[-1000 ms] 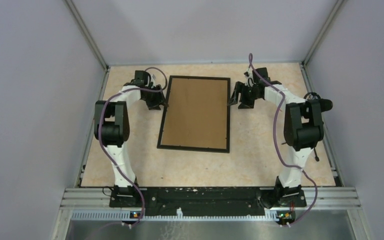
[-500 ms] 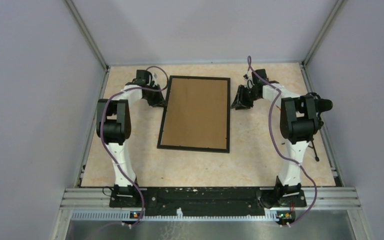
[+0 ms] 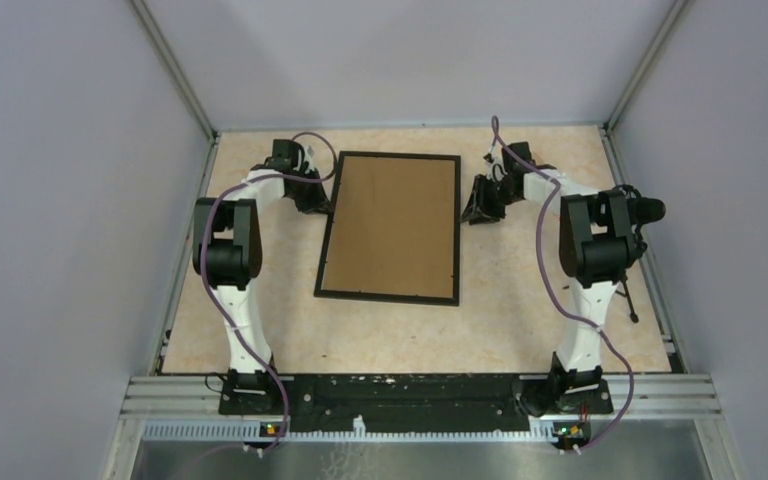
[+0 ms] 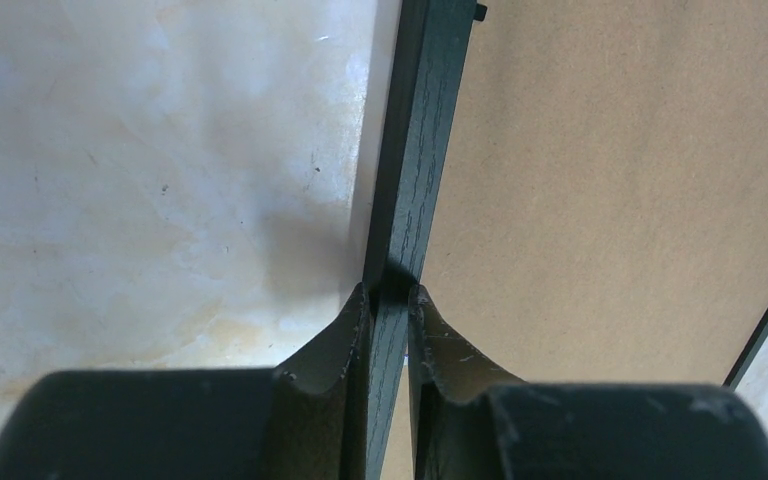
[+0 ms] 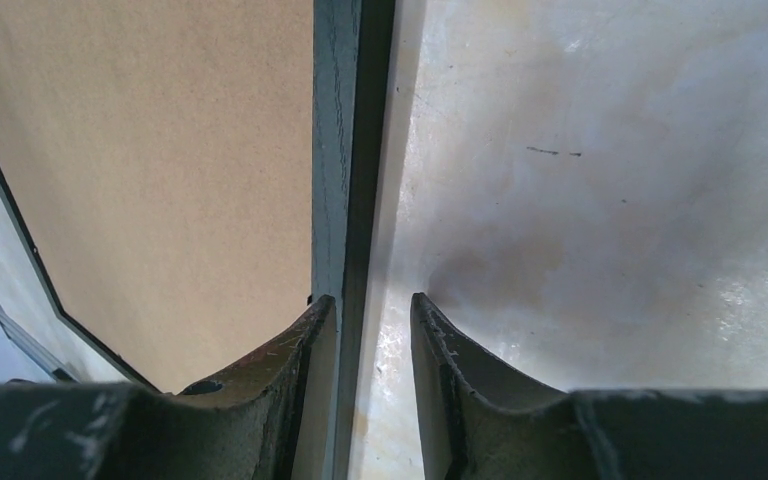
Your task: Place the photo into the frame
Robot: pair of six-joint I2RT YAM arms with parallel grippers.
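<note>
frame (image 3: 390, 225): brown back up, on table (image 3: 520, 300) | left gripper (image 4: 388, 300): clamped on left rail | right gripper (image 5: 368, 305): astride right rail, jaws apart

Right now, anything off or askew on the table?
Nothing damaged or spilled. The frame lies back side up, slightly skewed to the table edges. Left end effector pinches its left rail; right end effector straddles the right rail with a gap on one side. No photo shows in any view.
</note>
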